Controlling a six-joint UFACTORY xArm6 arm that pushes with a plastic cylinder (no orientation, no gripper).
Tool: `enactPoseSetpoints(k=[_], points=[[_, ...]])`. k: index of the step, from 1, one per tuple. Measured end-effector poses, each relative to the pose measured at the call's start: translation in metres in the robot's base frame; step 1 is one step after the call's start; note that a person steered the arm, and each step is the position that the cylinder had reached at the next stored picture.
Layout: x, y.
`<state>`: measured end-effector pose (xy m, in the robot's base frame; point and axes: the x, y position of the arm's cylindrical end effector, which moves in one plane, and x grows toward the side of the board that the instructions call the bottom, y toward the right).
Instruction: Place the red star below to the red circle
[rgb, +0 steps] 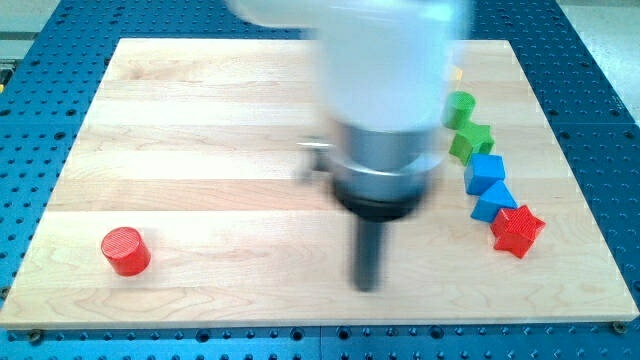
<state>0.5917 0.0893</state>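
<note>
While our arm, which carries no gripper, only a rod, blurs over the pale wooden board (200, 120), its tip (367, 284) sits well left of the red star block (517, 230). Since that star touches a blue block (494, 203) and the red cylinder (125, 250) lies far left, we risk dragging neighbours or losing the star.

Wooden board (200, 120) carries red circle (125, 250), red star (517, 230).

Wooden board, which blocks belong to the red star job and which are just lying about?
Job: red star block; red circle block; my tip, between them.
Lying about: two blue blocks; green star block; green round block.
</note>
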Motion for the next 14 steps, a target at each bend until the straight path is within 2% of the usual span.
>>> enactPoseSetpoints(k=[1, 2, 3, 5, 6, 7, 8, 10, 11, 12, 13, 14], points=[[-0.003, 0.132], [-0.027, 0.168], [-0.037, 0.150], [-0.034, 0.045], [-0.022, 0.036], [-0.032, 0.083], [-0.059, 0.101], [-0.071, 0.030], [-0.113, 0.032], [-0.118, -0.017], [-0.083, -0.084], [-0.117, 0.017]])
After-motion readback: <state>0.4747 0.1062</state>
